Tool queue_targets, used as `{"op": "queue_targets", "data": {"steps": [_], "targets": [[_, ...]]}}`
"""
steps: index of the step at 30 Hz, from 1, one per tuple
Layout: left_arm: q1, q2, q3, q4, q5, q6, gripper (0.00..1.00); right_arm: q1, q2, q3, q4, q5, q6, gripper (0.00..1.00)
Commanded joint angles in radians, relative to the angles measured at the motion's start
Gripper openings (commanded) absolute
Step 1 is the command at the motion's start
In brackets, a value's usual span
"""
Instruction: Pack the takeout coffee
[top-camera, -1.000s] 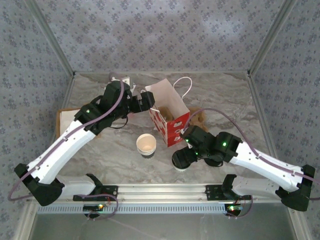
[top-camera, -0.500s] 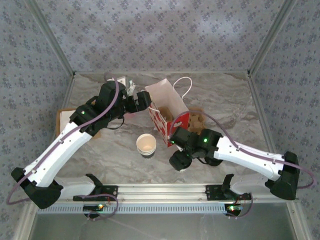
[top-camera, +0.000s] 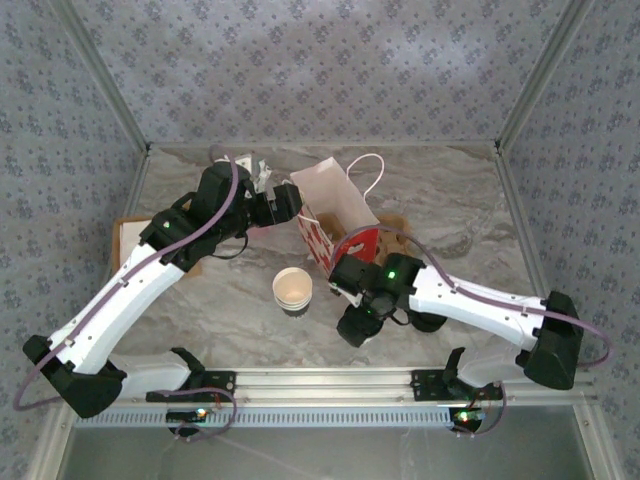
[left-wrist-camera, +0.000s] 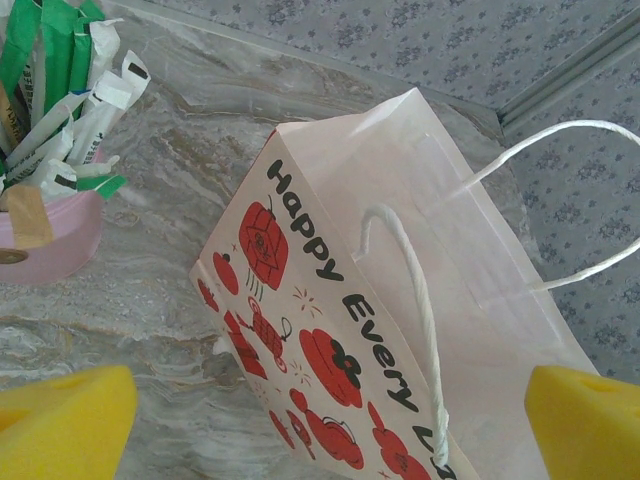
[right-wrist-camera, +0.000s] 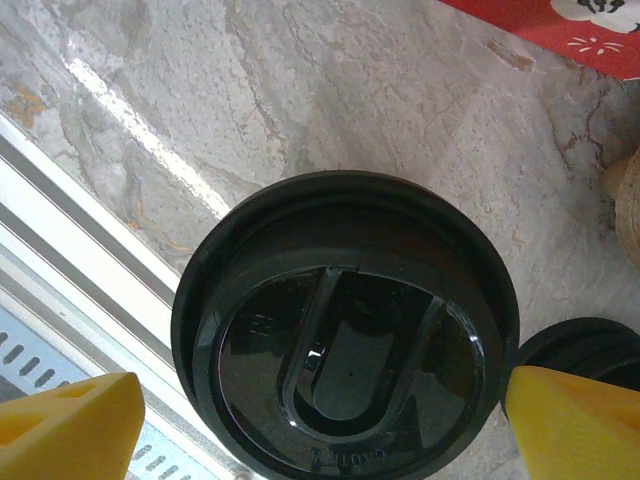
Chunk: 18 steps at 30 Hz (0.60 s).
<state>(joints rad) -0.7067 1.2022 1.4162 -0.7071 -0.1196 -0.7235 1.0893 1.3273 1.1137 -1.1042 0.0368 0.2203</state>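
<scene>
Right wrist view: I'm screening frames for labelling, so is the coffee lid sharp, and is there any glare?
Right wrist: coffee lid sharp, with small highlights on its gloss; a bright glare streak crosses the table upper left; the yellow gripper pads are blurred. Left wrist: bag print crisp.

Soft, even overhead light; the top view is slightly hazy and low in contrast, with only faint shadows under the arms. Right wrist view is sharp, with a glare streak on the table and small highlights on the coffee lid. Left wrist view has the bag in focus and the yellow fingertips blurred at the bottom corners.
</scene>
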Motion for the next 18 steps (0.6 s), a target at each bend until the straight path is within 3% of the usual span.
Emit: {"op": "queue_targets", "data": {"steps": [1, 11, 18], "targets": [[0.009, -0.017, -0.003, 0.001, 0.016, 0.013, 1.0, 0.001, 0.014, 0.034, -0.033, -0.014, -0.023, 0.91], [0.01, -0.016, -0.003, 0.002, 0.018, 0.013, 0.99, -0.014, 0.031, 0.046, -0.014, -0.004, -0.029, 0.91], [0.011, -0.011, 0.0, 0.004, 0.021, 0.013, 1.0, -0.034, 0.031, 0.042, -0.002, -0.016, -0.035, 0.82]]}}
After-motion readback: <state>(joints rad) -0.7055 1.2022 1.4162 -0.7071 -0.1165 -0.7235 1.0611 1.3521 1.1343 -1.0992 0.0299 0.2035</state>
